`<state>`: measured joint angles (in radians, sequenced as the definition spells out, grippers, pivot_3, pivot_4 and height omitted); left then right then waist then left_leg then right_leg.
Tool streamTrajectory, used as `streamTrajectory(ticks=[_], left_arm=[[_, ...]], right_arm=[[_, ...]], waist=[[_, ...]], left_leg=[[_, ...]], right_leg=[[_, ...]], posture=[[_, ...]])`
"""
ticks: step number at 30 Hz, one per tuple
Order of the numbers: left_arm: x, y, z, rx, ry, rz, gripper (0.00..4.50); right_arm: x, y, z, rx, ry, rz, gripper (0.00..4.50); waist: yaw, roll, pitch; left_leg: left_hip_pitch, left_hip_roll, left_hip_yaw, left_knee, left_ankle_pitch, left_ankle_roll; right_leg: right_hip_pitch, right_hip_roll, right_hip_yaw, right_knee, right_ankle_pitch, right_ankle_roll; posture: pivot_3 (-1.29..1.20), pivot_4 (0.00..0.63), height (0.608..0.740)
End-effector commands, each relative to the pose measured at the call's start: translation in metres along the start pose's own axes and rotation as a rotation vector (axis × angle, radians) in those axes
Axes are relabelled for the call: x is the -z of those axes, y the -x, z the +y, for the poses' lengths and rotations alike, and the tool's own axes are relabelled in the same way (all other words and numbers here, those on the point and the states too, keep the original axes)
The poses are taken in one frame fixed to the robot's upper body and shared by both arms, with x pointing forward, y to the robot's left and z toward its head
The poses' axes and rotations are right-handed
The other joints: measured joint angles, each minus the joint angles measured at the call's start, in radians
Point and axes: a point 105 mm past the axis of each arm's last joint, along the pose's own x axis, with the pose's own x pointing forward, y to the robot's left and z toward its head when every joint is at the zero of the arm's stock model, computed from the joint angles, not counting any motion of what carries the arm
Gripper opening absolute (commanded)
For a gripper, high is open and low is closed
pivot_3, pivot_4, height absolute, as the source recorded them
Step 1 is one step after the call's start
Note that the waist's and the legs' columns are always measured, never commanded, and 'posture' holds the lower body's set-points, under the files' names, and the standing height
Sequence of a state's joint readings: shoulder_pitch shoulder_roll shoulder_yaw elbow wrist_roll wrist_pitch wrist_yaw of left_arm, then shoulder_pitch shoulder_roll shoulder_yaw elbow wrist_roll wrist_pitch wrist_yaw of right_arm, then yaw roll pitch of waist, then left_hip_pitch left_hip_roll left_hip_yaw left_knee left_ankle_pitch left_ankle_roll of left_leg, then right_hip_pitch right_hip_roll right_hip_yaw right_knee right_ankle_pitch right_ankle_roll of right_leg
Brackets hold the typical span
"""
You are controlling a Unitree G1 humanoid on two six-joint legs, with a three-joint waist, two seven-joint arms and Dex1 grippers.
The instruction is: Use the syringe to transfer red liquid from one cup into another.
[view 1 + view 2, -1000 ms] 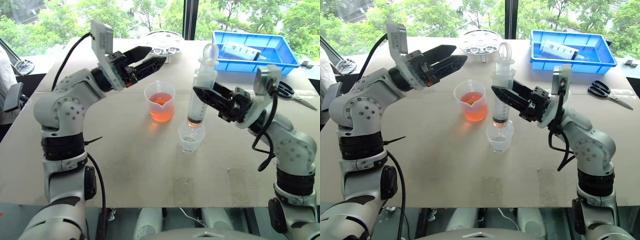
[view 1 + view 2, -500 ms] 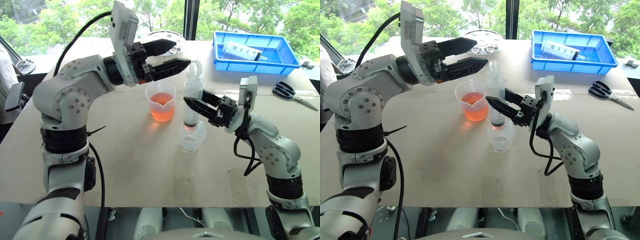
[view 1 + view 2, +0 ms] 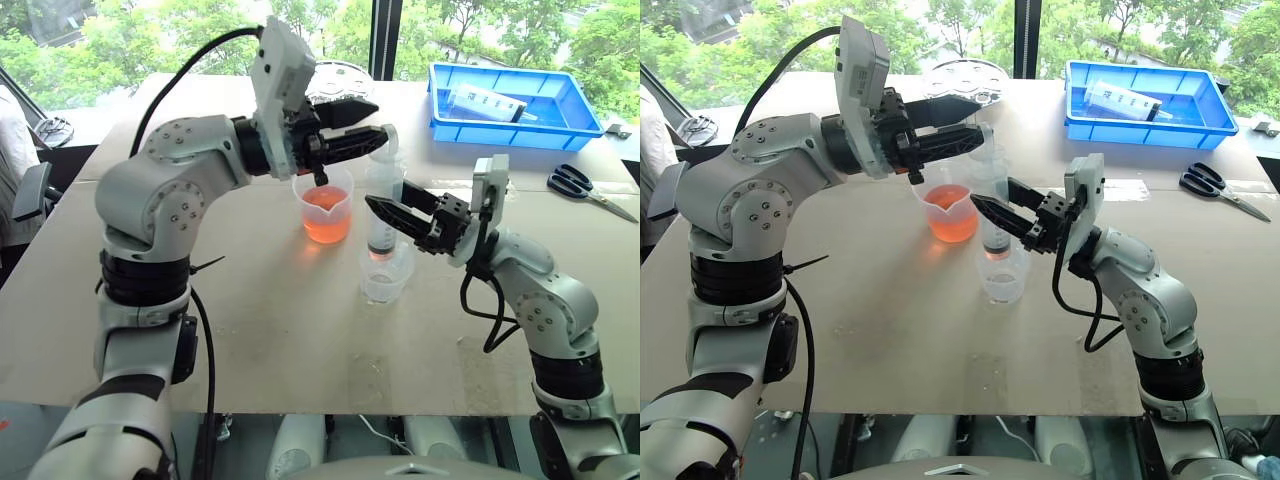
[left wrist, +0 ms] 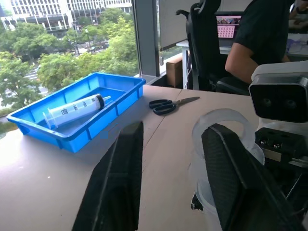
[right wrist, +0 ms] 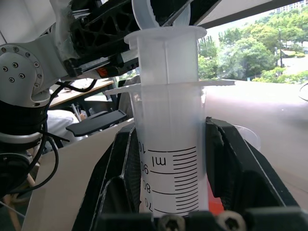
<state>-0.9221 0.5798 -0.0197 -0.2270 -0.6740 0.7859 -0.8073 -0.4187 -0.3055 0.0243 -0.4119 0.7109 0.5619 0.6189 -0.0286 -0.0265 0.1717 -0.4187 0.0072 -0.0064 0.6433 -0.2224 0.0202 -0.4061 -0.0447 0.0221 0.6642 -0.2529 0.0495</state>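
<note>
The syringe (image 3: 383, 200) stands upright, its tip down in the shorter clear cup (image 3: 383, 282). My right gripper (image 5: 168, 130) is shut on its barrel from the right. A little red liquid (image 3: 378, 248) shows low in the barrel. Left of it, the taller spouted beaker (image 3: 322, 190) holds more red liquid (image 3: 322, 220). My left gripper (image 3: 383, 117) reaches in level from the left, at the white plunger ring (image 4: 219, 126). Its fingers (image 4: 122, 178) stand apart with a bare gap between them, and the ring lies partly behind one finger.
A blue tray (image 3: 500, 137) with a second syringe (image 3: 483, 100) sits at the back right, and scissors (image 3: 585, 185) lie on the table to its right. A round white dish (image 3: 335, 80) is behind my left arm. A person (image 4: 269, 33) sits beyond the table.
My left arm has swung right and brought its gripper up to the plunger ring, with the fingers closer together. My right wrist has rolled, and the syringe has stayed over the shorter cup.
</note>
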Motion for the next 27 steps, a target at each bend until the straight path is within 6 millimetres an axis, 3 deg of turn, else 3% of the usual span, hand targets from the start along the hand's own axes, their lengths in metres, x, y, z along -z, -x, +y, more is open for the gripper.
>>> streamTrajectory(ticks=[1, 17, 24, 27], left_arm=[[-0.015, -0.001, -0.005, 0.023, -0.077, -0.035, 0.02], [0.042, 0.006, -0.046, 0.186, -0.027, 0.122, 0.00], [0.044, 0.003, -0.051, 0.205, -0.035, 0.114, 0.00], [0.034, 0.004, -0.046, 0.178, -0.014, 0.062, 0.00]], right_arm=[[-0.011, -0.002, 0.012, -0.052, 0.037, -0.040, 1.44], [-0.034, -0.002, 0.004, -0.028, 0.056, -0.100, 1.44], [-0.044, -0.004, 0.008, -0.055, 0.055, -0.128, 1.44], [-0.045, -0.003, 0.010, -0.060, 0.055, -0.128, 1.44]], waist=[[0.000, 0.000, 0.000], [-0.001, 0.000, 0.000], [0.000, 0.000, 0.000], [0.000, 0.000, 0.000]], left_leg=[[0.000, 0.000, 0.000, 0.000, 0.000, 0.000], [0.000, 0.000, 0.000, 0.001, 0.000, 0.000], [0.000, 0.000, -0.001, 0.001, 0.000, 0.000], [0.000, 0.000, -0.001, 0.001, 0.000, 0.000]], right_leg=[[0.000, 0.000, 0.000, 0.000, 0.000, 0.000], [0.000, 0.000, 0.000, 0.000, 0.000, 0.000], [0.001, 0.000, 0.000, 0.000, 0.000, 0.000], [0.001, 0.000, 0.000, 0.000, 0.000, 0.000]], posture=[[0.00, 0.150, 0.740], [0.00, 0.150, 0.740], [0.00, 0.150, 0.740], [0.00, 0.150, 0.740]])
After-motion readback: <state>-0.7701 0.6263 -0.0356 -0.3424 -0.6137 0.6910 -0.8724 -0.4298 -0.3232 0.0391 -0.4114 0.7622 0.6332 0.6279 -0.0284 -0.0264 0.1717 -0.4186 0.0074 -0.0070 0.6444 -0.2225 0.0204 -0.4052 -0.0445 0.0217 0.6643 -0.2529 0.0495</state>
